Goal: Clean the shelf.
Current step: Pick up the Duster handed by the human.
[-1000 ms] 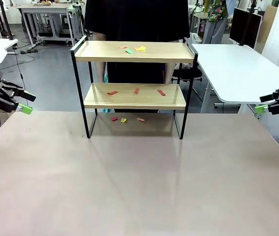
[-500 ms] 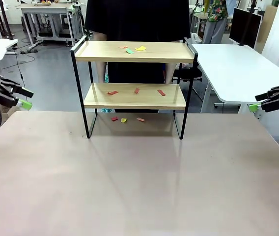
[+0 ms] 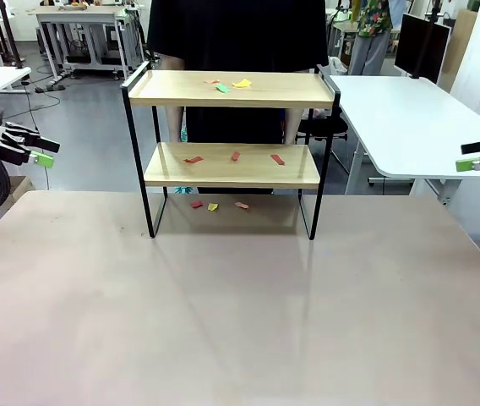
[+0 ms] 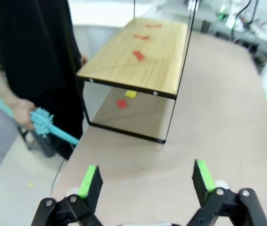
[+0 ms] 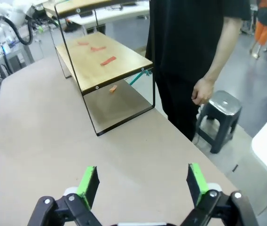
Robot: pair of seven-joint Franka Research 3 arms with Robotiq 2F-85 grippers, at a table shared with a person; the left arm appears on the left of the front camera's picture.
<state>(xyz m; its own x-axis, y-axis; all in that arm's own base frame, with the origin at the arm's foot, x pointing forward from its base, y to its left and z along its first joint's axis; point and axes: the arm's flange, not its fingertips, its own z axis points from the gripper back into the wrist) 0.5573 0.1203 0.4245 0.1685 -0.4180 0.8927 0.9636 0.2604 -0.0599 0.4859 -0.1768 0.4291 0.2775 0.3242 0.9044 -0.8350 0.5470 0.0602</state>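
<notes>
Light wood in a thin black frame, the shelf (image 3: 282,89) stands at the far middle of the table (image 3: 240,321), with a person in black close behind it. By my reckoning, cleaning has not begun. Paper scraps (image 3: 240,83) in yellow, green and red lie on the top board, red ones lie on the lower board, and a few more sit on the table between the legs. All of it is left to clear.

My left gripper (image 3: 46,152) and right gripper (image 3: 468,156) hang at the table's far corners, well apart from the shelf. On both, the fingers are spread wide and hold nothing.

From the front, the person's hands cannot be made out. My left wrist view catches one hand (image 4: 23,113) gripping a teal brush (image 4: 46,126) beside the shelf's end. My right wrist view shows the other hand (image 5: 202,90) hanging loose, apparently empty, near a dark stool (image 5: 220,110).
</notes>
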